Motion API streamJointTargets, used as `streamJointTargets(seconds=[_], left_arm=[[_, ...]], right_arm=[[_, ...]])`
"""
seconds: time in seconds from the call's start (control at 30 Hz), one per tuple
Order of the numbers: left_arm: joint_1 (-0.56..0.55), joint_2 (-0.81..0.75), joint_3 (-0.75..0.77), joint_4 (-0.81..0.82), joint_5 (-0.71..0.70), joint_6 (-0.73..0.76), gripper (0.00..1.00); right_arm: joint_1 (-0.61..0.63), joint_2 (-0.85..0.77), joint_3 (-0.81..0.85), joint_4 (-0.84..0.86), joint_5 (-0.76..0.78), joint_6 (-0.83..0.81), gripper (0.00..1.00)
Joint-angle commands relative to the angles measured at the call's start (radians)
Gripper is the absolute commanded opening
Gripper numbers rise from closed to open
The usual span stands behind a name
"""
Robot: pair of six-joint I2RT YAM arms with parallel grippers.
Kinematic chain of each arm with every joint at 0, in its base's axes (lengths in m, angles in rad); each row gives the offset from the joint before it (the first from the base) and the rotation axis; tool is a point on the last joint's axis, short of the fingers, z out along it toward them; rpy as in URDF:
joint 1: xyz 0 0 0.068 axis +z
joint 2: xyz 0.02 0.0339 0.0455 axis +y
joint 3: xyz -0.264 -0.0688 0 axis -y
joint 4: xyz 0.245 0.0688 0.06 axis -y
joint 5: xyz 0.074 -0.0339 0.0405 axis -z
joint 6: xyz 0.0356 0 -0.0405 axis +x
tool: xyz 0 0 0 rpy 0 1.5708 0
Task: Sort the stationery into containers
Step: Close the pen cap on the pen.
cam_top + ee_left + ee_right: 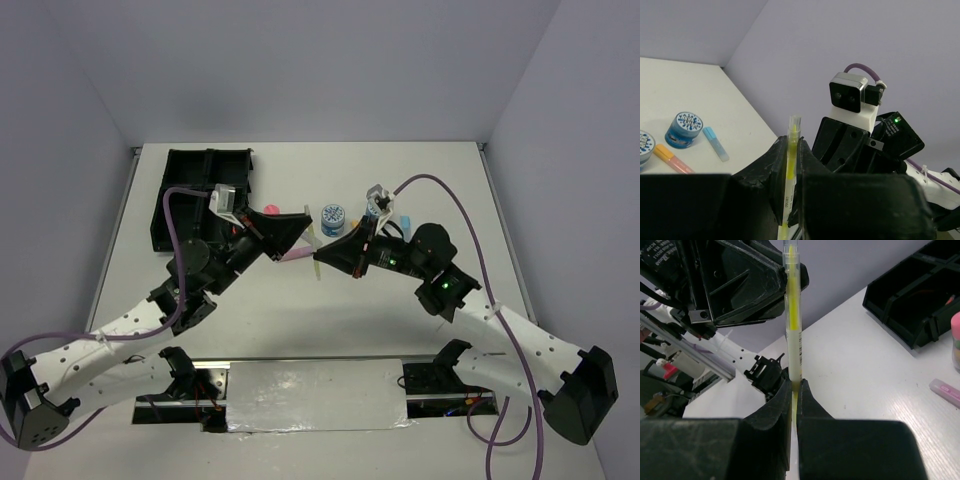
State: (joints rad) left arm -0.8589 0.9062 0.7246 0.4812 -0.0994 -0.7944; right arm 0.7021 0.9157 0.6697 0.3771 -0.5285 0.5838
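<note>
Both grippers hold one thin yellow-green pen (791,165) above the table's middle. My left gripper (788,145) is shut on its barrel, and the clear-capped end sticks out past the fingertips. My right gripper (795,385) is shut on the pen (793,315) near its middle. In the top view the left gripper (300,232) and right gripper (335,247) meet tip to tip. The black divided tray (205,195) stands at the far left. On the table lie a blue-patterned tin (333,216), a light-blue marker (716,143), an orange marker (672,158) and a pink marker (295,256).
A pink-capped tube (956,340) stands near the tray (920,295), with the pink marker (946,391) in front of it. A second blue tin (644,145) shows at the left edge of the left wrist view. The right arm's wrist camera (852,95) faces my left gripper closely.
</note>
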Motion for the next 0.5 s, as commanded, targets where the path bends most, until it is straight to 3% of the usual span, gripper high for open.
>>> streamJointTargets(seconds=[0.0,0.3,0.43,0.47], left_arm=[[-0.048,0.022,-0.068,-0.214,0.171,-0.025,0.00],[-0.052,0.049,-0.070,-0.200,0.184,-0.029,0.00],[-0.051,0.036,-0.001,-0.303,0.133,0.001,0.00],[-0.052,0.020,0.034,-0.325,0.119,0.018,0.16]], right_arm=[[-0.050,-0.014,0.162,0.279,0.119,-0.009,0.00],[-0.073,0.012,0.205,0.289,0.081,0.005,0.00],[-0.072,0.025,0.168,0.325,-0.023,-0.022,0.00],[-0.073,0.028,0.138,0.345,-0.042,-0.027,0.00]])
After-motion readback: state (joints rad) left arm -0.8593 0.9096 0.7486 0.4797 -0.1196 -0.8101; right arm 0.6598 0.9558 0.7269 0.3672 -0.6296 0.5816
